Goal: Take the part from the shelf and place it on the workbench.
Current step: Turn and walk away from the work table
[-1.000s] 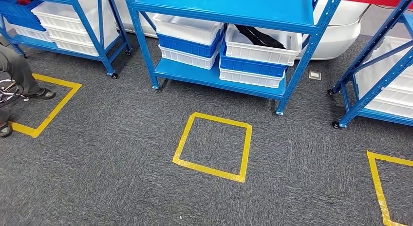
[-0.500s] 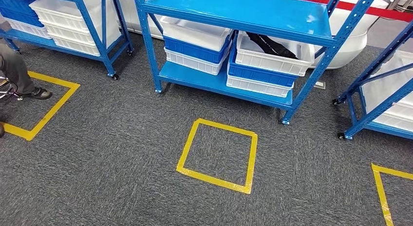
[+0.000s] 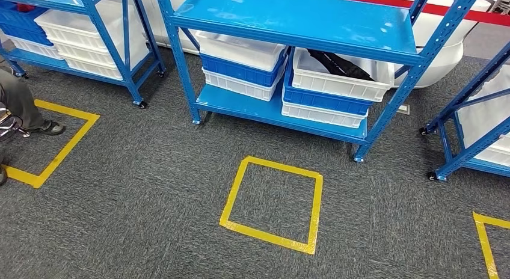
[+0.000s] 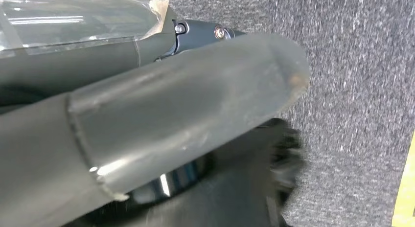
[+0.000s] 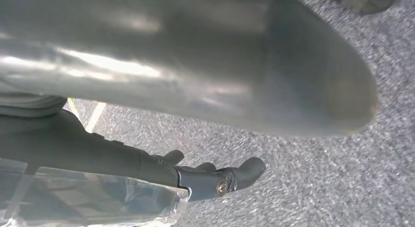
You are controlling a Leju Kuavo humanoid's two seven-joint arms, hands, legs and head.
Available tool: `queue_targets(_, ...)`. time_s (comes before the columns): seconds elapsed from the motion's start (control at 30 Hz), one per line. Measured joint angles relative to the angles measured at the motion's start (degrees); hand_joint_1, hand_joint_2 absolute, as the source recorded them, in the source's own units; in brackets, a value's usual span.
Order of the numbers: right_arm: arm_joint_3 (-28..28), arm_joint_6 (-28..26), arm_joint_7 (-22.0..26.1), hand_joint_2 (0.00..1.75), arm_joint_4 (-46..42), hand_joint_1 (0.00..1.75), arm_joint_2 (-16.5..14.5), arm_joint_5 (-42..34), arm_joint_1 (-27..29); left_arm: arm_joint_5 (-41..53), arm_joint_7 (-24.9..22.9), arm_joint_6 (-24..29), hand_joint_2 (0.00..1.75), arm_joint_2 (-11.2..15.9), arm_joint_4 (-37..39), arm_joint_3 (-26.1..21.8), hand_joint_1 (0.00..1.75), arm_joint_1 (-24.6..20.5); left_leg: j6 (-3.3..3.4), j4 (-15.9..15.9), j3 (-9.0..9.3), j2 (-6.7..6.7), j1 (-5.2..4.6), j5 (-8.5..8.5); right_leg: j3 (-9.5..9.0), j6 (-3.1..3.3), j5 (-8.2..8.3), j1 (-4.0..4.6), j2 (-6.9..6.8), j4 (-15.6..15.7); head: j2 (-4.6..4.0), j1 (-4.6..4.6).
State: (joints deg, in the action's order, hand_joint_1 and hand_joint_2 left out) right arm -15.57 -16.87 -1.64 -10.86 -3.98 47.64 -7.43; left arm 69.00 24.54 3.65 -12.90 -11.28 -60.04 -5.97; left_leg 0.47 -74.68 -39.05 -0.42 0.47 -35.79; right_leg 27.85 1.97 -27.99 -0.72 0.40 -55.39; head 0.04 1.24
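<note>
View shifted closer to blue shelf (image 3: 288,17), left hand (image 4: 161,124), right hand (image 5: 195,65) grips unclear.

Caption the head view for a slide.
Blue shelf holding stacked white and blue bins, black part in the top bin, yellow tape square on grey carpet before it.

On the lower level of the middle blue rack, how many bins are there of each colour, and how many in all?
White bins: 4
Blue bins: 2
Total: 6
</note>
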Motion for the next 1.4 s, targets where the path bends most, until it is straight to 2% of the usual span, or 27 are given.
queue_targets(0.03,0.0,0.0,0.0,0.00,0.0,0.00,-0.1,0.0,0.1,0.0,0.0,0.0,0.00,0.1,0.0,0.0,0.00,0.1,-0.51,-0.1,-1.34,0.08,0.41,-1.00,-0.70,-0.32,-0.63,-0.27,0.14,0.0,0.00,0.01)
queue_targets(0.07,0.0,0.1,0.0,0.00,0.0,0.00,-0.1,0.0,0.2,0.0,0.0,0.0,0.00,0.1,0.0,0.0,0.00,0.1,-1.04,1.5,-1.75,0.17,0.86,-0.59,-1.53,-0.73,-1.34,-0.59,0.28,0.0,0.00,0.02)
queue_targets(0.1,0.0,0.1,0.0,0.00,0.0,0.00,-0.1,0.0,0.2,0.0,0.0,0.0,0.00,0.2,0.0,0.0,0.00,0.1,-1.58,4.4,-1.47,0.30,1.33,1.33,-2.37,-1.18,-2.13,-0.92,0.40,0.0,0.00,0.03)
queue_targets(0.17,0.0,0.1,0.1,0.00,0.0,0.00,-0.2,-0.1,0.2,0.0,0.1,0.0,0.00,0.3,0.0,0.0,0.00,0.2,-2.25,11.2,-0.28,0.78,2.14,7.81,-3.93,-2.17,-3.89,-1.12,0.50,-0.2,0.01,0.31)
queue_targets(0.2,-0.1,0.2,0.1,0.00,0.0,0.00,-0.2,-0.2,0.1,0.0,0.1,0.0,0.00,0.3,0.1,0.0,0.00,0.2,-2.18,13.2,0.23,1.07,2.29,9.93,-4.47,-2.71,-4.80,-0.96,0.43,-0.1,0.01,0.40)
queue_targets(0.23,-0.1,0.2,0.1,0.00,0.0,0.00,-0.1,-0.3,0.1,0.0,0.2,-0.1,0.00,0.3,0.1,0.0,0.00,0.1,-1.81,14.2,0.51,1.25,2.29,10.95,-5.36,-3.38,-5.32,-0.75,0.34,-0.1,0.01,0.44)
queue_targets(0.33,-0.3,0.7,0.4,0.00,0.0,0.00,-0.1,-0.9,-0.3,-0.1,0.3,-0.1,0.00,0.3,0.1,0.0,0.00,0.0,0.14,14.7,2.03,1.08,1.99,11.12,-6.26,-5.42,-4.86,-0.31,0.13,-2.0,0.01,0.11)
queue_targets(0.4,-0.5,1.3,0.6,0.00,0.0,0.00,-0.1,-1.4,-0.4,-0.1,0.4,-0.1,0.00,0.3,0.1,0.0,0.00,0.0,1.21,15.1,3.57,0.98,1.88,10.94,-2.32,-5.55,-4.61,-0.48,0.06,-8.7,0.01,-0.11)
queue_targets(0.47,-0.9,1.6,0.6,0.00,0.0,0.00,-0.2,-1.7,-0.3,-0.1,0.4,-0.2,0.00,0.4,0.1,0.0,0.00,-0.1,1.74,15.6,4.93,0.87,1.71,10.02,3.44,-4.89,-7.02,-0.60,0.02,-15.8,0.00,-0.31)
queue_targets(0.53,-1.2,1.7,0.4,0.00,0.0,0.00,-0.3,-1.8,0.0,-0.1,0.4,-0.2,0.00,0.4,0.1,0.0,0.00,0.0,1.85,15.9,6.41,0.49,1.53,8.89,7.08,-4.70,-10.58,-0.50,0.02,-17.5,0.00,-0.42)
queue_targets(0.57,-1.4,1.8,0.3,0.00,0.0,0.00,-0.3,-1.8,0.1,-0.1,0.4,-0.2,0.00,0.4,0.1,0.0,0.00,0.0,1.83,16.0,7.21,0.29,1.42,8.27,7.72,-4.88,-11.07,-0.43,0.01,-15.9,0.00,-0.49)
queue_targets(0.6,-1.6,1.8,0.2,0.00,0.0,0.00,-0.3,-1.9,0.2,-0.1,0.4,-0.2,0.00,0.3,0.1,0.0,0.00,0.0,1.77,16.0,8.00,0.15,1.32,7.62,7.72,-5.32,-9.98,-0.39,-0.01,-12.9,0.00,-0.57)
queue_targets(0.67,-1.8,1.9,-0.2,0.00,0.0,0.00,-0.2,-1.9,0.2,-0.1,0.3,-0.3,0.00,0.3,0.1,0.0,0.00,0.0,1.48,16.0,9.26,0.05,1.16,6.33,6.84,-5.91,-4.27,-0.17,-0.44,-6.2,0.00,-0.65)
queue_targets(0.7,-1.9,1.9,-0.5,0.00,0.0,0.00,-0.2,-1.7,0.2,-0.1,0.3,-0.4,0.00,0.3,0.1,0.0,0.00,0.0,1.13,16.2,9.79,0.03,1.12,5.69,6.32,-5.79,-1.90,0.13,-0.85,-4.0,0.00,-0.72)
queue_targets(0.73,-1.9,1.9,-0.9,0.00,0.0,0.00,-0.2,-1.4,0.2,0.0,0.3,-0.4,0.00,0.3,0.1,0.0,0.00,0.0,0.73,16.3,10.51,0.05,1.07,5.31,5.89,-5.29,-0.49,0.51,-1.19,-3.1,0.00,-0.75)
queue_targets(0.8,-1.8,1.5,-1.4,0.00,0.0,0.00,-0.3,-0.4,0.1,0.1,0.2,-0.4,0.00,0.3,0.1,0.0,0.00,-0.1,-0.15,16.2,12.00,0.21,0.92,5.12,4.77,-3.90,0.24,0.77,-1.35,-2.4,0.00,-0.84)
queue_targets(0.87,-1.7,0.9,-1.6,0.87,0.0,0.00,-0.3,0.5,0.0,0.1,0.2,-0.4,0.00,0.2,0.0,0.0,0.00,-0.3,-0.63,14.3,11.95,0.37,0.90,4.64,3.26,-2.88,1.02,-0.07,-1.12,-1.9,0.00,-0.59)
queue_targets(0.93,-1.7,0.4,-1.8,1.75,0.0,0.00,-0.3,1.0,-0.1,0.1,0.2,-0.5,0.00,0.2,0.0,0.0,0.00,-0.6,-0.85,9.4,9.06,0.30,1.02,2.42,2.31,-1.96,0.82,-0.52,-1.04,-1.7,0.00,-0.32)
queue_targets(1.0,-1.7,0.2,-1.9,1.75,0.0,0.00,-0.4,1.1,-0.1,0.1,0.2,-0.6,0.00,0.3,0.0,0.0,0.00,-0.6,-0.99,3.6,4.66,0.22,1.06,-0.73,1.92,-1.14,0.26,-0.19,-0.88,-1.7,0.00,-0.27)
queue_targets(1.03,-1.7,0.1,-1.9,1.75,0.0,0.00,-0.5,1.0,0.0,0.1,0.2,-0.6,0.00,0.3,0.0,0.0,0.00,-0.5,-1.03,2.2,2.93,0.23,1.08,-1.54,1.64,-0.97,-0.07,-0.08,-0.75,-1.7,0.00,-0.28)
queue_targets(1.07,-1.7,0.0,-1.9,1.75,0.0,0.00,-0.5,0.8,0.2,0.1,0.1,-0.7,0.00,0.3,0.0,0.0,0.00,-0.4,-1.09,2.5,1.95,0.25,1.13,-1.06,1.25,-0.94,-0.46,-0.02,-0.57,-1.7,0.00,-0.24)
queue_targets(1.1,-1.7,-0.1,-1.9,1.31,0.0,0.00,-0.6,0.6,0.3,0.1,0.1,-0.7,0.00,0.4,0.0,0.0,0.00,-0.3,-1.10,4.7,1.88,0.27,1.20,0.93,0.75,-1.06,-0.89,-0.01,-0.39,-1.8,0.00,-0.21)
queue_targets(1.17,-1.7,-0.3,-1.9,0.44,0.0,0.00,-0.7,0.2,0.4,0.2,0.0,-0.7,0.00,0.5,0.0,0.0,0.00,-0.3,-0.96,11.0,3.12,0.18,1.21,6.56,-0.37,-1.53,-1.82,0.10,-0.08,-1.8,0.00,-0.21)
queue_targets(1.2,-1.8,-0.3,-1.9,0.00,0.0,0.00,-0.7,0.1,0.4,0.2,-0.1,-0.7,0.00,0.5,0.1,0.0,0.00,-0.3,-0.75,13.1,3.67,0.04,1.10,7.99,-0.57,-1.86,-2.24,0.20,0.08,-1.8,0.00,-0.22)
queue_targets(1.23,-1.8,-0.4,-1.9,0.00,0.0,0.00,-0.7,0.0,0.3,0.2,-0.2,-0.7,0.00,0.5,0.1,0.0,0.00,-0.2,-0.44,14.1,4.01,-0.06,0.95,8.92,-0.59,-2.24,-2.60,0.38,0.22,-1.9,0.00,-0.30)
queue_targets(1.33,-1.8,-0.7,-1.8,0.00,0.0,0.00,-0.8,0.0,0.2,0.3,-0.3,-0.7,0.00,0.6,0.0,0.0,0.00,-0.2,0.60,14.7,4.62,0.28,0.81,9.72,-0.42,-3.28,-3.24,0.67,0.62,-1.9,0.01,-0.45)
queue_targets(1.4,-1.9,-0.8,-1.8,0.00,0.0,0.00,-0.7,0.0,0.2,0.3,-0.3,-0.7,0.00,0.5,0.0,0.0,0.00,-0.3,1.23,15.5,5.14,0.92,1.06,9.87,0.66,-3.55,-4.45,0.65,0.48,-4.3,0.01,-0.54)
